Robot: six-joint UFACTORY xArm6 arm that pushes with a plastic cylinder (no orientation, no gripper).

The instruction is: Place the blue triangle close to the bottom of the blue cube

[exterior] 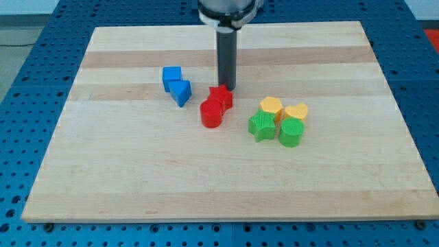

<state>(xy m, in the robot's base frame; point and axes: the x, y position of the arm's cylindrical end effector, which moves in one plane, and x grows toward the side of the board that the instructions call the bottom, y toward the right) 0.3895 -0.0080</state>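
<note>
The blue cube (pixel 171 76) sits left of the board's middle. The blue triangle (pixel 181 92) lies just below and slightly right of it, touching or nearly touching it. My tip (pixel 226 88) stands to the right of both blue blocks, right at the top edge of the red star (pixel 221 97). The rod runs straight up to the arm at the view's top.
A red cylinder (pixel 212 114) touches the red star at its lower left. To the right is a cluster: a yellow block (pixel 271 106), a yellow heart (pixel 296 111), a green star (pixel 261 126), a green cylinder (pixel 291 132). The wooden board (pixel 137 178) lies on a blue perforated table.
</note>
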